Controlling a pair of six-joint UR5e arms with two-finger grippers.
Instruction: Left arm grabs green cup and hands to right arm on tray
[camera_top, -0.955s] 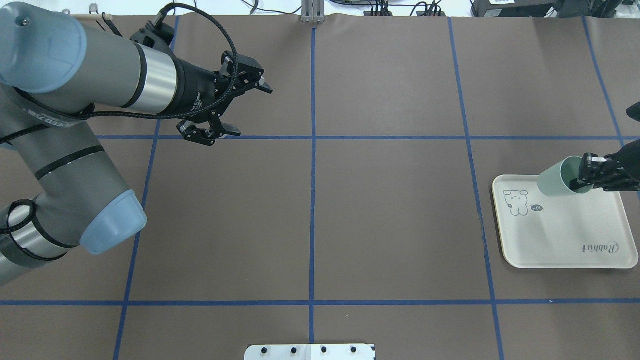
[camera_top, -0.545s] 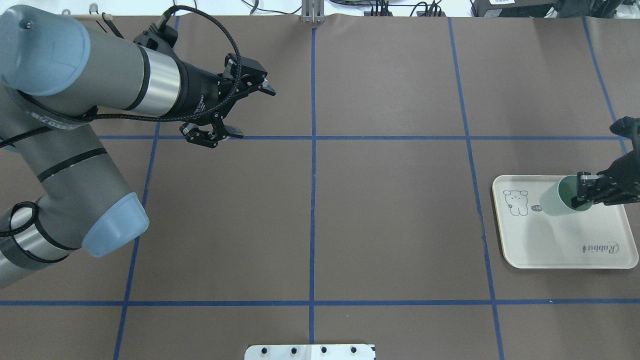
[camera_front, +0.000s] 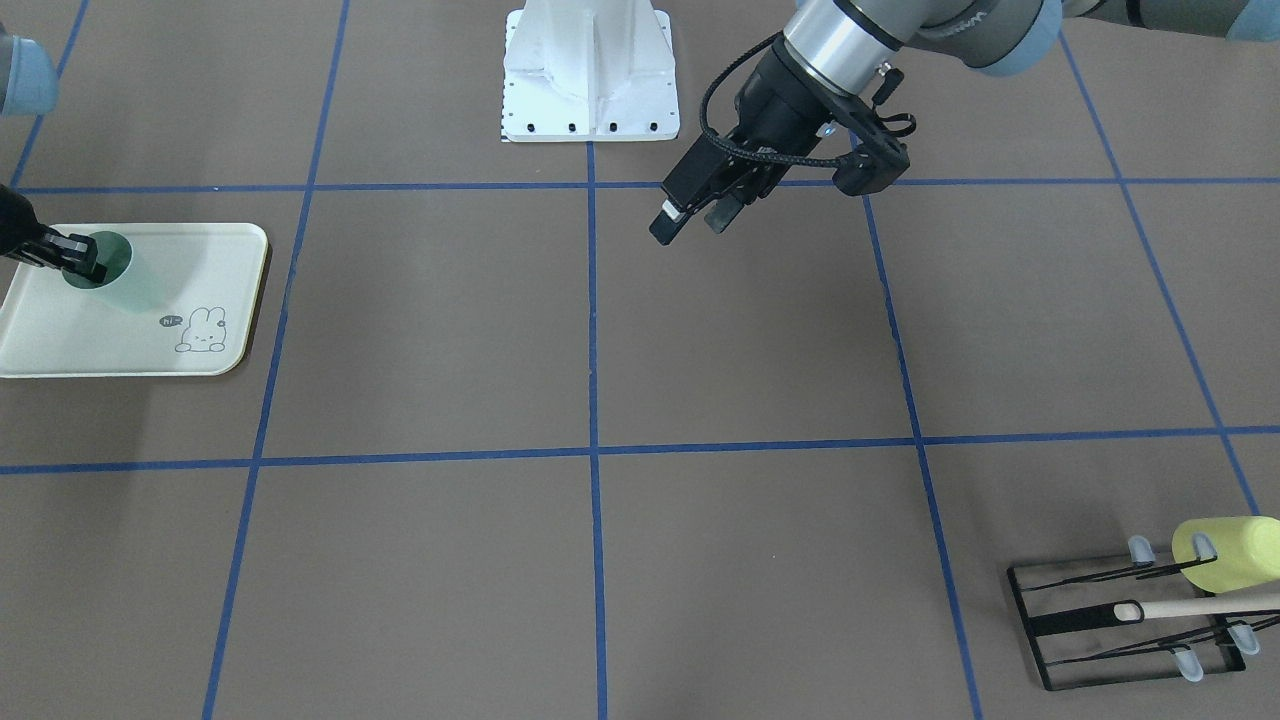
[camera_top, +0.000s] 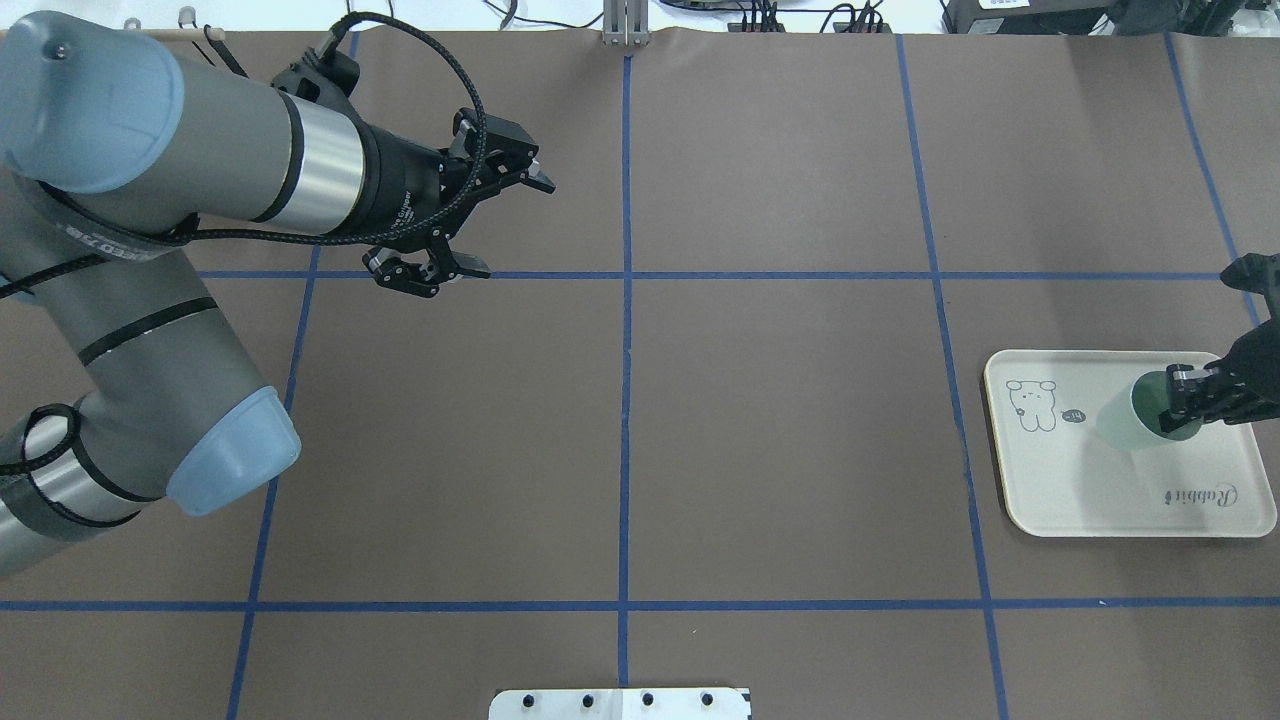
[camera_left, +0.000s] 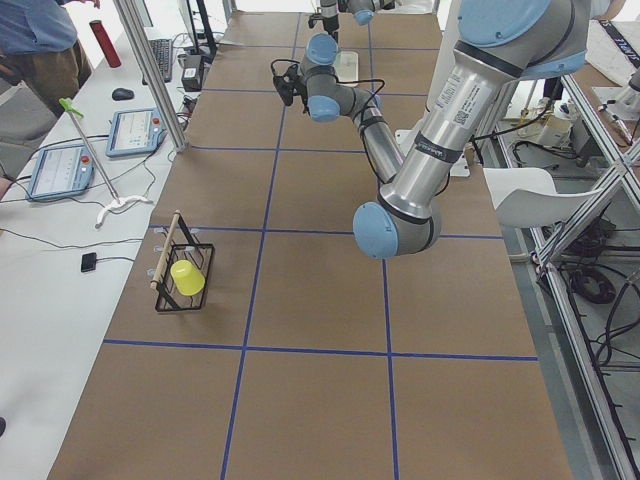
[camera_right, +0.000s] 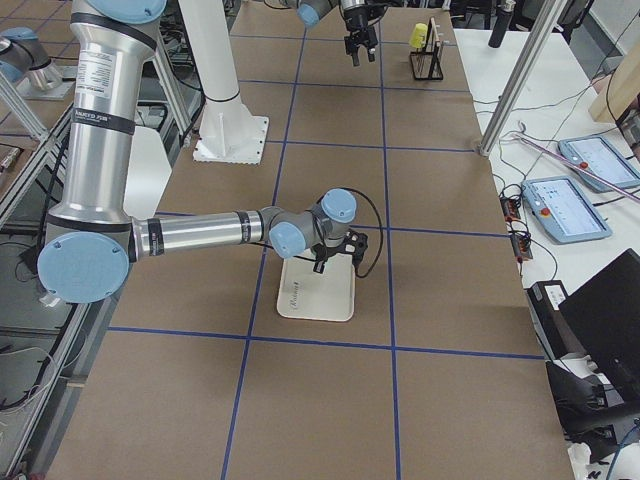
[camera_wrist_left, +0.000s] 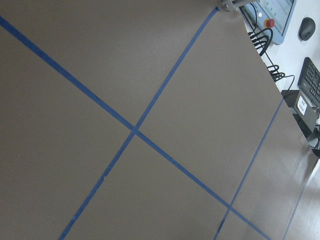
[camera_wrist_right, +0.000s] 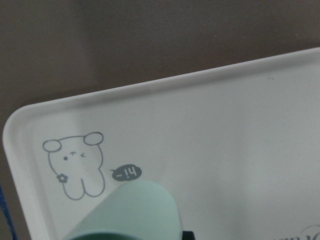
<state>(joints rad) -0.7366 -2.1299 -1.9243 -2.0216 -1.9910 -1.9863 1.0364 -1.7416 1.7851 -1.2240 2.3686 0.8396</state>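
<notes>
The green cup is nearest in the right wrist view: its smooth side fills the lower edge. It lies over the tray, and its base points toward the bunny drawing. This view shows only a bit of a fingertip, so it does not show the grip.

The overhead view does show it. The right hand is clamped on the rim of the cup, with one finger inside the mouth and one outside. The cup is tilted and low over the tray; I cannot tell if its base touches.

I judge that the cup is light, thin plastic and not fragile. The wall is stiff enough, but it can bend a little at the mouth under a hard squeeze. The surface is smooth and the shape is tapered, so a hold on the side may slide (toward the narrow base). The rim pinch seems to me the safer place to hold. With so light a cup, a tilted release could let it tip or roll.

Farther over the bench, the left hand has its fingers apart and holds nothing. It is well apart from the tray. Its wrist view shows mostly bare bench and blue tape lines.

At the far edge, the front-facing and side views show clearly a black wire rack with a yellow cup on it (the overhead view almost misses this). The front-facing view also shows the dark inside of the green cup.
</notes>
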